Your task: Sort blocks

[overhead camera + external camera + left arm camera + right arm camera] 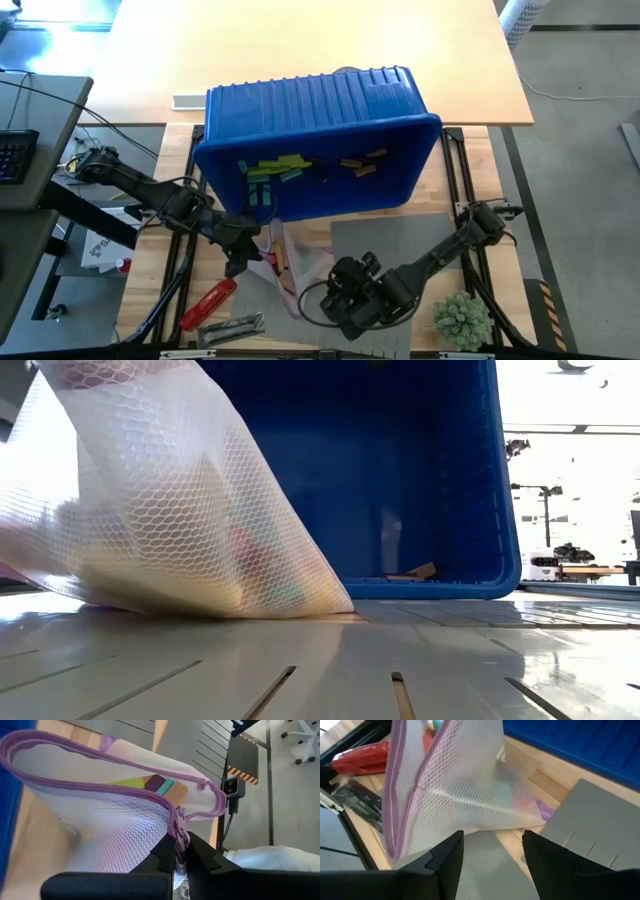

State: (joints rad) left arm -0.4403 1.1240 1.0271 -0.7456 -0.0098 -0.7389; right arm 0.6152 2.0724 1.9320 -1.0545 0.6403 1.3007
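Observation:
A white mesh bag point(100, 820) with a purple zipper stands open between my two grippers, its bottom point(200, 600) on the table. Inside it show yellow-green, purple, teal and tan blocks point(157, 785). More blocks point(275, 167) lie in the blue bin point(330, 110), which is tipped on its side at the far middle. My left gripper point(250, 255) is shut on the bag's zipper edge. My right gripper point(492, 855) is open just short of the bag point(455, 795), on its near right side, touching nothing. My left gripper pinches the bag's purple zipper edge point(178, 827) between its two fingers, partway along one side of the opening, at the zipper pull. The fingers slant down from the table's left. The bag's mouth is held up and open while its bottom rests on the table.
A grey mat point(400, 245) lies under and right of the bag. A red cylindrical tool point(208, 303) and a grey metal tool point(232, 328) lie near the front left. A small green plant point(462, 320) stands at the front right.

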